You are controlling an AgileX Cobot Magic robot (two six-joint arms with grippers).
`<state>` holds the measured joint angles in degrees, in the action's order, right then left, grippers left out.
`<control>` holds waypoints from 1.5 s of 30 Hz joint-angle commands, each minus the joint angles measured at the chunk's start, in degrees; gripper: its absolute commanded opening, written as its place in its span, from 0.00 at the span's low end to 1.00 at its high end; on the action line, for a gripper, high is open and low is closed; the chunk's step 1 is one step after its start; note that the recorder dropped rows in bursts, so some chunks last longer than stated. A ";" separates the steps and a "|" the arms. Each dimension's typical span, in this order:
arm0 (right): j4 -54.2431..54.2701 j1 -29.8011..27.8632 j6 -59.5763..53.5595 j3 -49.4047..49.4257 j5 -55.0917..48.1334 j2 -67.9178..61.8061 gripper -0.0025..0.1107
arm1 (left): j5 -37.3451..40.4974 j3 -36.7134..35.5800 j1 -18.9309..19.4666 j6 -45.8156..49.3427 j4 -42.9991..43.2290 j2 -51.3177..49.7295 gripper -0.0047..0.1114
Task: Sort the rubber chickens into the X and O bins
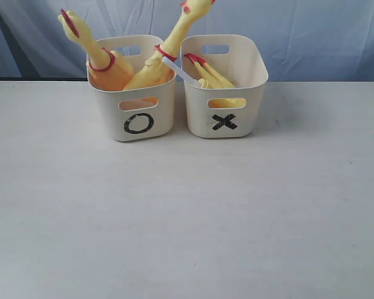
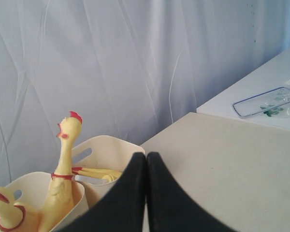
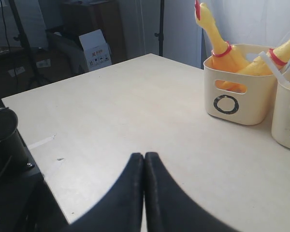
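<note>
Two cream bins stand side by side at the back of the table. The O bin point(image 1: 136, 112) on the left holds two rubber chickens, one point(image 1: 90, 50) leaning left and one point(image 1: 174, 43) leaning right with its head high. The X bin point(image 1: 227, 106) holds the third chicken point(image 1: 213, 78), red feet up. My left gripper point(image 2: 146, 155) is shut and empty, high above the table. My right gripper point(image 3: 144, 155) is shut and empty above the bare table, well away from the O bin point(image 3: 237, 96). Neither gripper shows in the exterior view.
A white strip point(image 1: 181, 71) rests across the bins' adjoining rims. A pale curtain point(image 1: 299, 31) hangs behind the table. A clear lid point(image 2: 266, 101) lies on a neighbouring table. Boxes point(image 3: 94, 48) and stands sit beyond the table's far edge.
</note>
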<state>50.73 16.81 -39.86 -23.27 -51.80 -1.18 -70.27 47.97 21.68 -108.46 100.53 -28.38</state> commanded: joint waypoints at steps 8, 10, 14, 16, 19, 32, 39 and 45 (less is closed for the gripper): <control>0.31 -0.15 -0.07 0.26 -0.20 0.40 0.02 | 0.30 -1.35 -0.05 -0.58 -0.58 1.34 0.04; 0.31 -0.15 -0.07 0.26 -0.20 0.40 0.02 | 0.30 -1.35 -0.05 -0.58 -0.58 1.34 0.04; 0.31 -0.15 -0.07 0.26 -0.20 0.40 0.02 | 0.30 -1.35 -2.17 -0.58 -0.58 2.18 0.04; 0.31 -0.15 -0.07 0.26 -0.05 0.40 0.02 | 0.30 -1.35 -4.95 -0.58 -0.58 3.40 0.04; 0.42 -0.15 -0.07 0.26 -0.04 0.40 0.02 | 0.30 -1.35 -9.24 -0.58 -0.58 4.87 0.04; 0.41 -0.15 -0.07 0.26 0.06 0.40 0.02 | 0.30 -1.35 -19.35 -0.58 -0.58 11.55 0.04; 0.41 -0.15 -0.07 0.26 0.06 0.40 0.02 | 0.30 -1.35 -23.56 -0.58 -0.58 16.84 0.04; 0.41 -0.15 -0.07 0.26 0.06 0.40 0.02 | 0.30 -1.35 -25.02 -0.58 -0.58 21.29 0.04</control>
<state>50.73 16.81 -39.86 -23.27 -51.80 -1.18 -70.22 46.82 -2.64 -108.59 100.52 -8.86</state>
